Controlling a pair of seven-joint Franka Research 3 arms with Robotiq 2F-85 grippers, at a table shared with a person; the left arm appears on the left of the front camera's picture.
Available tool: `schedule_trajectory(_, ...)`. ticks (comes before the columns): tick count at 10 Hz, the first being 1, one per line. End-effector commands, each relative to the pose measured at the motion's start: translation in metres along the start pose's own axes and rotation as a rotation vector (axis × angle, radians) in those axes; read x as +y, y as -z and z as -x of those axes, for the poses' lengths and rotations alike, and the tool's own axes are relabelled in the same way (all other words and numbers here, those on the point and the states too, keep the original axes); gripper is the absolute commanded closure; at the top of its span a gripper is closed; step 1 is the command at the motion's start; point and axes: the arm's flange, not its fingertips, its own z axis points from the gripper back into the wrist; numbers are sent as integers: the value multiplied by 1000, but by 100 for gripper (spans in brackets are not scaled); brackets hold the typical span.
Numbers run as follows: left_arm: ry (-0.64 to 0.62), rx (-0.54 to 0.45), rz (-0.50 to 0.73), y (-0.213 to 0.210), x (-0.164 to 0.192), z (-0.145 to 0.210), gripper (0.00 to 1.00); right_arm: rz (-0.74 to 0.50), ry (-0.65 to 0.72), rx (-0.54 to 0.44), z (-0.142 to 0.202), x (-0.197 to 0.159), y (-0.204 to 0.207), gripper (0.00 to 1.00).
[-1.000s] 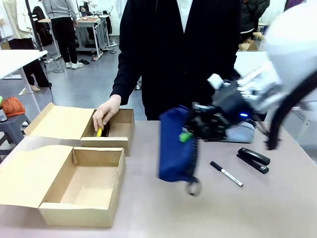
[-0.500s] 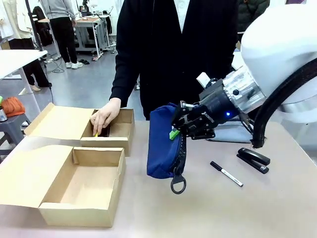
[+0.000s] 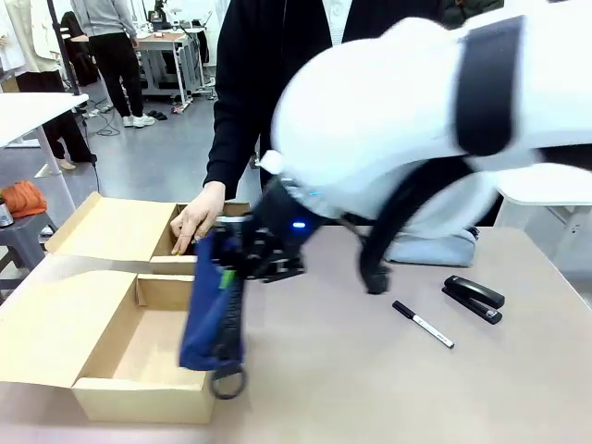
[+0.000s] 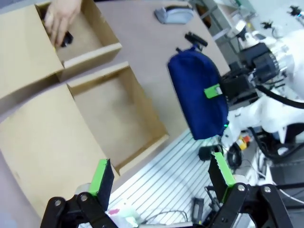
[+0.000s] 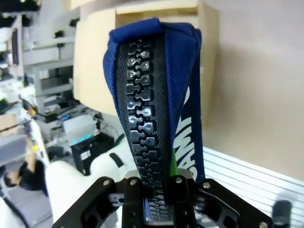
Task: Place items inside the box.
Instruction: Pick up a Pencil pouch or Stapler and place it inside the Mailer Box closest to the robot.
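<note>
Boxes stand open at the left of the counter point(image 3: 370, 388): the near box point(image 3: 153, 347) looks bare inside, while a person's hand point(image 3: 196, 220) reaches into the far box point(image 3: 171, 265), next to something dark I cannot make out. The left jaws hang wide apart and empty, out past the counter's near edge. At the near box's right wall dangles the navy pouch point(image 3: 211, 310), zip pull hanging at the bottom, and the right jaws are clamped hard on its top end. It is off the counter but not yet in the box, and I cannot tell whether it hangs over the opening or just beside it. Farther right, the grey-blue pouch point(image 3: 430, 248), the marker pen point(image 3: 424, 325) and a black stapler point(image 3: 474, 298) lie on the counter, waiting. I would call the job well short of half done. Compared with half a second ago, the hand has stayed at the far box, the navy pouch has travelled from mid-counter over to the near box, and the pen and stapler have not budged.
</note>
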Motion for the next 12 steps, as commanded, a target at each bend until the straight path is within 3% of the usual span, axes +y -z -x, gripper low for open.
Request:
schedule_trajectory(1,56,85,48,-35,20,15,0,48,43,0,-30,48,33,91)
schedule_trajectory(2,86,173,-28,-42,34,29,0,121,87,-38,-34,62,51,91)
schedule_trajectory(3,110,187,-23,-44,42,37,0,165,95,-69,-37,72,70,91)
schedule_trajectory(4,27,95,10,-24,17,20,0,190,90,-121,-43,80,89,91)
schedule_trajectory(5,27,95,10,-24,17,20,0,213,72,-119,-48,86,104,91)
schedule_trajectory(12,27,95,10,-24,17,20,0,324,132,48,-60,64,169,91)
